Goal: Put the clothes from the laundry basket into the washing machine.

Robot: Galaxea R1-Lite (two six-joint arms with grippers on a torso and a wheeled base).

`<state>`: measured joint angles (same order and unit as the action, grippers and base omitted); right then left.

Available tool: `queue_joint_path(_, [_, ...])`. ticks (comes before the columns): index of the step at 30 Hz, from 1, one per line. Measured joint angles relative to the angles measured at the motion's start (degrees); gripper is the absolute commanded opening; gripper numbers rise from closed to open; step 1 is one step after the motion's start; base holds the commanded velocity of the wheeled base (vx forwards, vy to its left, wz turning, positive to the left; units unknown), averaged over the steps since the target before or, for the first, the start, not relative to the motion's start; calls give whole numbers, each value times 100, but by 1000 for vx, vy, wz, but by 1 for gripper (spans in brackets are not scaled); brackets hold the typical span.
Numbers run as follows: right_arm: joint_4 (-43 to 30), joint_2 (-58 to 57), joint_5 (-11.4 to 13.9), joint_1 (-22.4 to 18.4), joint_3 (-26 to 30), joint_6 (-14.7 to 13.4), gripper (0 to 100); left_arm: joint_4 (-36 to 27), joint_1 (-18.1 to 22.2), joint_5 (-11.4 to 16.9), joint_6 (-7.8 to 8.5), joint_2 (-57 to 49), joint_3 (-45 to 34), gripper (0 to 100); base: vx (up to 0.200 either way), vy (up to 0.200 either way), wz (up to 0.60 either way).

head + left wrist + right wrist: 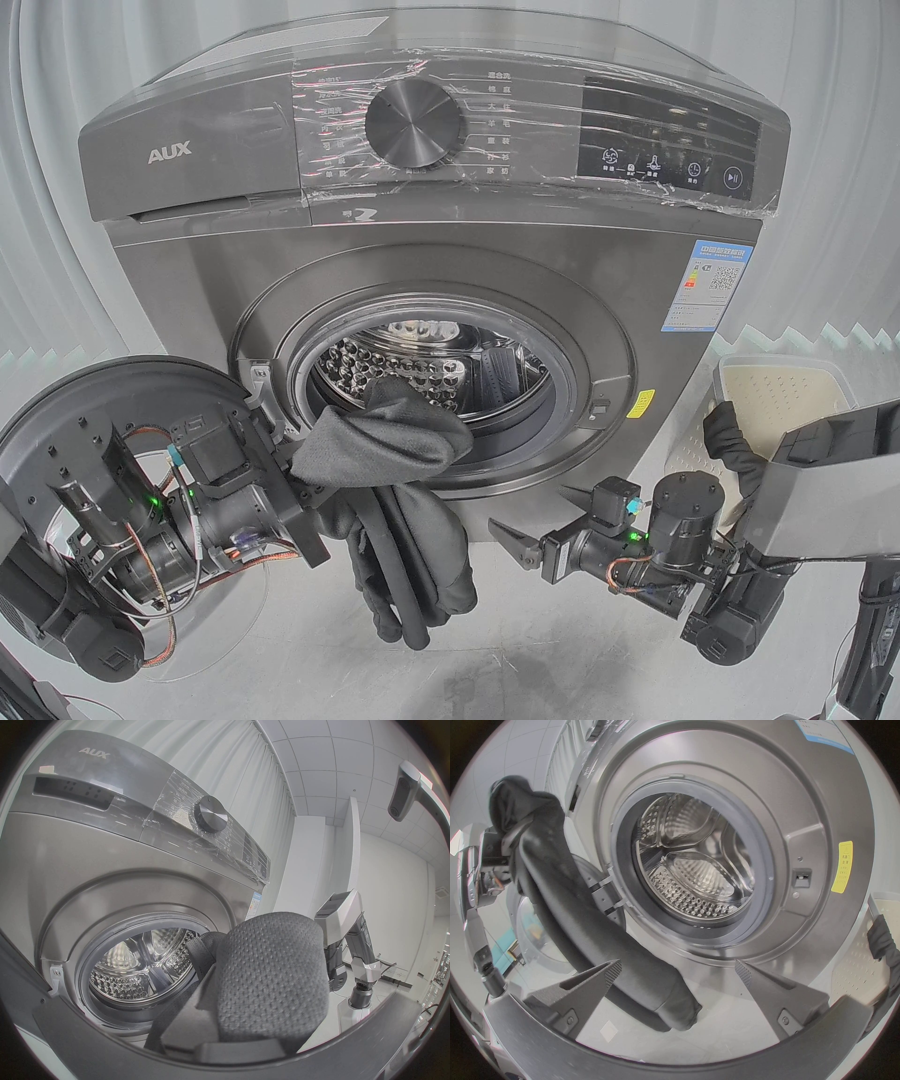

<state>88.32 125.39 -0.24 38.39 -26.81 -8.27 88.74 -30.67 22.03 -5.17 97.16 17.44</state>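
Task looks barely underway: one dark grey garment (389, 441) is up at the washing machine (450, 244) but not inside yet. Left hand (302, 480), lower left of head view, is clamped on it w/ cloth bunched over the fingers. The bundle sits in front of the lower-left edge of the drum (441, 361) opening (can't tell if it touches the seal), and the rest hangs down twd the floor. Drum looks bare inside; door (84, 412) is swung open at lower left. Right hand (677, 971), low & right of centre in head view, has jaws spread wide, holding nothing. Laundry basket (797, 403) at right edge has another dark piece (731, 441) draped over its rim, so at least 1 more item to go. Left to do, prob.: feed the hanging part in, release, fetch the rest.
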Motion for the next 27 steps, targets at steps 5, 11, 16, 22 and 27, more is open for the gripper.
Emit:
queue_joint_path(5, [-30,247,15,-143,-417,12,100,0,-28,-2,2,0,5,0,0,0,0])
queue_joint_path(11, [-167,619,22,-184,-965,17,100,0,-48,-5,2,-2,13,0,0,0,0])
queue_joint_path(16, [-651,887,24,-146,-1542,17,100,0,-96,-5,0,-2,16,0,0,0,0])
queue_joint_path(22, [-820,1220,24,-66,-2038,26,100,0,-141,-5,0,-2,9,0,0,0,0])
queue_joint_path(27, [-653,1356,133,26,-1812,105,100,0,-110,-6,0,16,7,0,0,0,0])
